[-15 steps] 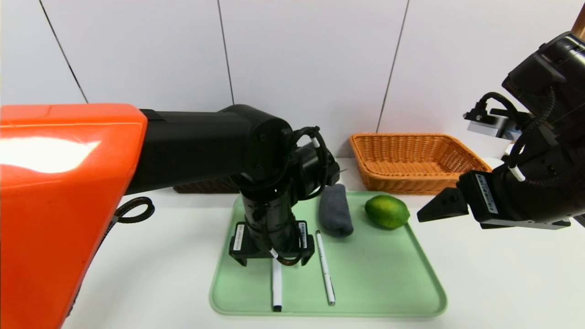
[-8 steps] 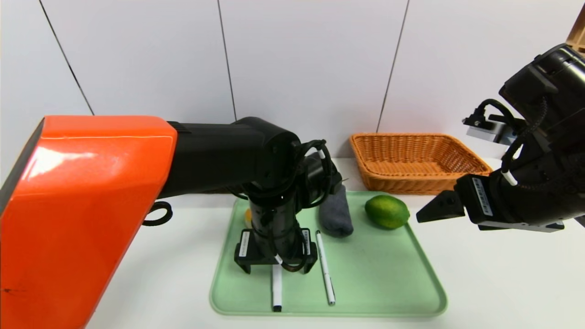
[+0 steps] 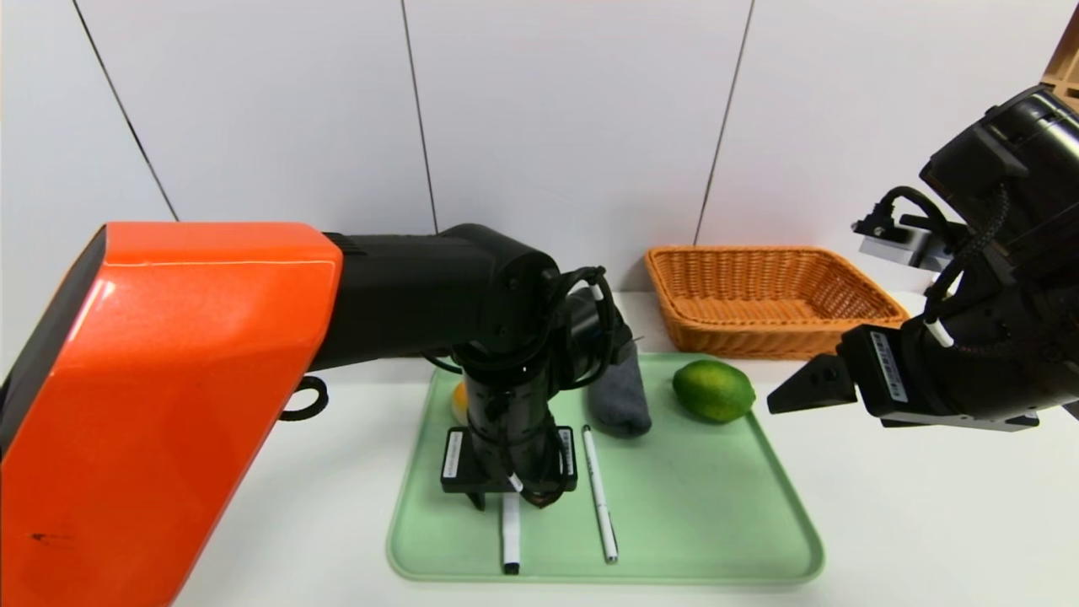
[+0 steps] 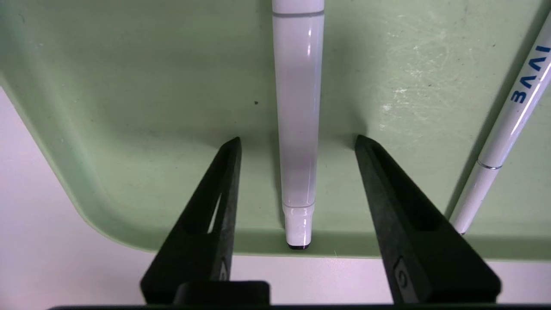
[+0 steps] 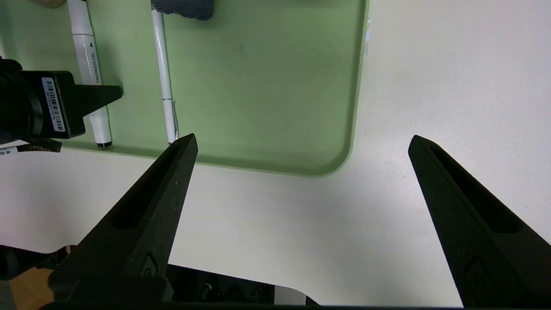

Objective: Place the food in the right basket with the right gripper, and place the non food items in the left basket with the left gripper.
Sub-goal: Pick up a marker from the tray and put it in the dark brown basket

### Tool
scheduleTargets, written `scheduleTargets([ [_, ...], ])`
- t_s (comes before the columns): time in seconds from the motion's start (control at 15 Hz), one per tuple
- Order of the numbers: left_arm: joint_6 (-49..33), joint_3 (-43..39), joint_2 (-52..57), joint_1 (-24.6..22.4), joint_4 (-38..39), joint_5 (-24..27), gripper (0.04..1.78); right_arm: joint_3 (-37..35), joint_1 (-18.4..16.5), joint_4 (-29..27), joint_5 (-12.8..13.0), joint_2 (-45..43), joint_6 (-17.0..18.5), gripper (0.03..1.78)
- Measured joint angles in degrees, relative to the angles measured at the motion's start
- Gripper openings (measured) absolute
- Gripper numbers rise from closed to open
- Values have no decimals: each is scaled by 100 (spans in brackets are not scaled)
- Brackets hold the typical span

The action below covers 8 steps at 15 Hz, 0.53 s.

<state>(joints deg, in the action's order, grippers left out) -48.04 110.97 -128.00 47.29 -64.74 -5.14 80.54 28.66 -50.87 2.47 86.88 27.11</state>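
White desk [image 3: 885,523] carried a green tray [image 3: 716,539]; on it, a stiff, slippery pen [image 4: 298,129] was straddled mid-barrel by the left gripper [image 4: 297,142], jaws released.

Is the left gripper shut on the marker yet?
No, open: the left gripper straddles the marker, both fingers clear of it.

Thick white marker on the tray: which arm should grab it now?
Left. The left gripper is open, with a finger on either side of the marker on the tray. The right gripper hangs open beside the tray, near the lime.
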Motion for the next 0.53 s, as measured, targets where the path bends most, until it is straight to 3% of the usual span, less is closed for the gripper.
scheduleTargets([
  [0.13,-2,11,-44,0,24,-28,66,-17,5,0,-20,-33,-10,169],
  [0.2,0,17,-61,0,121,-11,17,-30,9,0,-22,-59,-11,169],
  [0.53,6,71,-100,0,321,33,17,-122,30,0,-35,-202,-20,169],
])
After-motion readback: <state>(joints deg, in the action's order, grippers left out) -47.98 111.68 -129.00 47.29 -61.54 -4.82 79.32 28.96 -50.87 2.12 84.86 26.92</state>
